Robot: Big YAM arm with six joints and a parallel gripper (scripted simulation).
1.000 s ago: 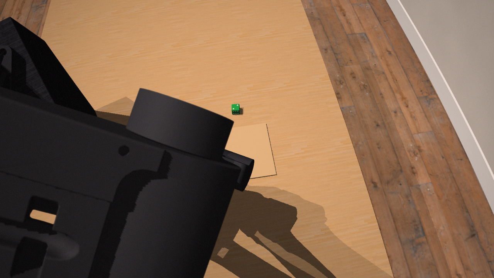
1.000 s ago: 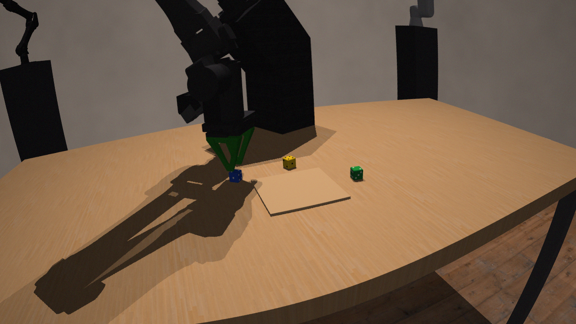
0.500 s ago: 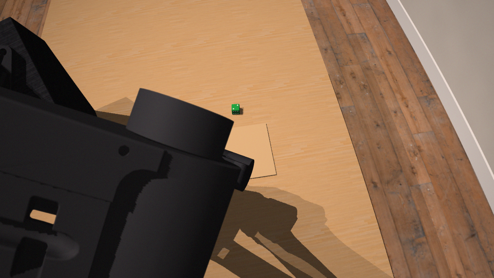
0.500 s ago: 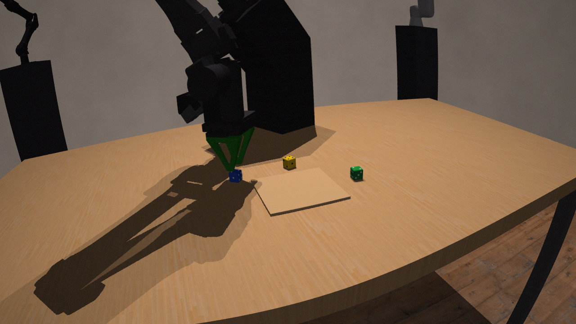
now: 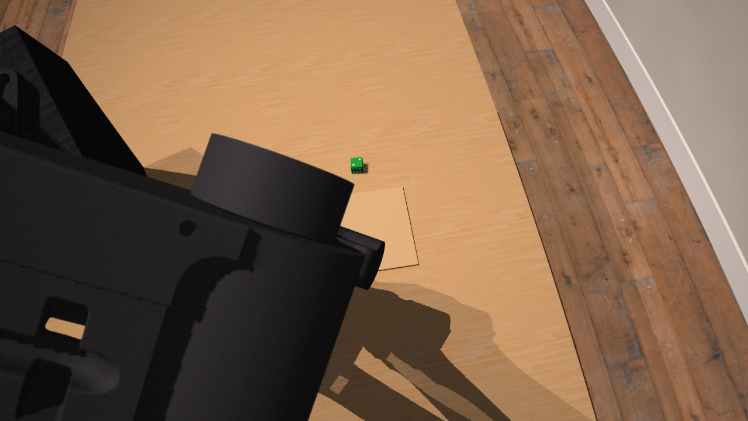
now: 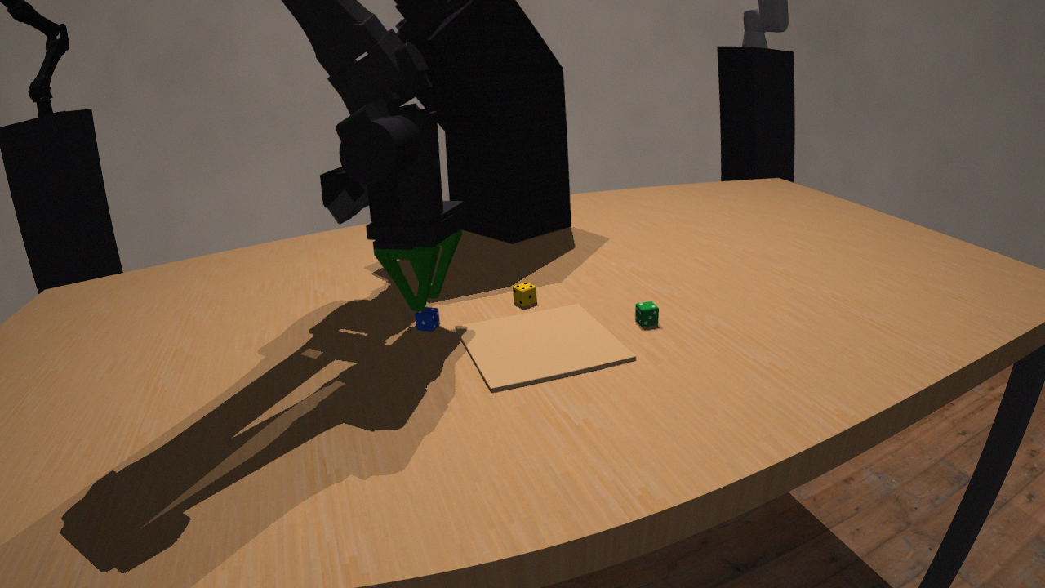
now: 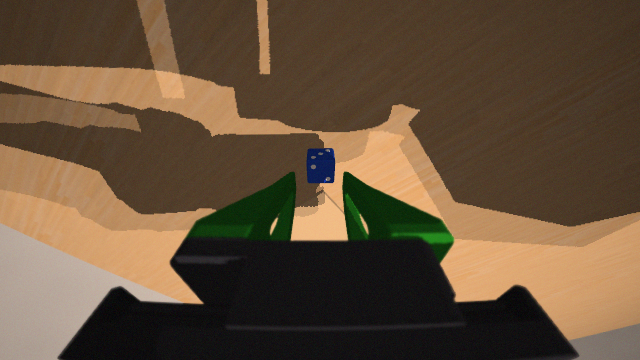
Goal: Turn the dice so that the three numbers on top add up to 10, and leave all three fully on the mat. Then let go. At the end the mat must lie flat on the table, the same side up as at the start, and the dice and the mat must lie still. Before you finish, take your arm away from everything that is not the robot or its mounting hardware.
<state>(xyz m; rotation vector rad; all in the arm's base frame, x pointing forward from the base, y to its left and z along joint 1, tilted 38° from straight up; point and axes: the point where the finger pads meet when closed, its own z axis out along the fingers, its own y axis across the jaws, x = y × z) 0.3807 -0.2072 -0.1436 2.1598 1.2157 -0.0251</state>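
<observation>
Plain grey wall (image 5: 700,104) (image 6: 219,175) (image 7: 50,270) and brown plank floor (image 5: 575,156) (image 6: 957,431) surround a pale wood-grain table (image 5: 261,78) (image 6: 731,416) (image 7: 550,280).

Gripper (image 6: 424,303) (image 7: 319,179): green fingers point downward, partly open, with a moderate gap and nothing held. Its fingers are hidden in the top view.

Blue die (image 6: 427,318) (image 7: 320,166): located just below the fingertips in the exterior view, slightly left of centre of the frame. In the wrist view it appears near the centre, in line with the gap between the fingers. It rests on the table, off the mat; its upper-face count cannot be read with certainty.

Square mat (image 5: 387,230) (image 6: 548,347) (image 7: 319,227): lies flat near the blue die, at the centre of the exterior frame. Black arm (image 5: 272,193) (image 6: 402,146) covers part of it in the top view.

Yellow die (image 6: 524,294): stands on the table near the mat's far edge, off the mat. Green die (image 5: 356,165) (image 6: 647,314): stands on the table, right of the mat in the exterior view, with two pips on top.

Arm shadows cross the lower left of the exterior frame. Black pedestals stand at its left edge (image 6: 58,204) and upper right (image 6: 756,117).

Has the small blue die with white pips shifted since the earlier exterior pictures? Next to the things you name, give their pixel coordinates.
No; the small blue die (image 6: 427,318) (image 7: 320,166) sits at the same spot beside the thin tan square mat (image 5: 384,225) (image 6: 548,347).
</observation>
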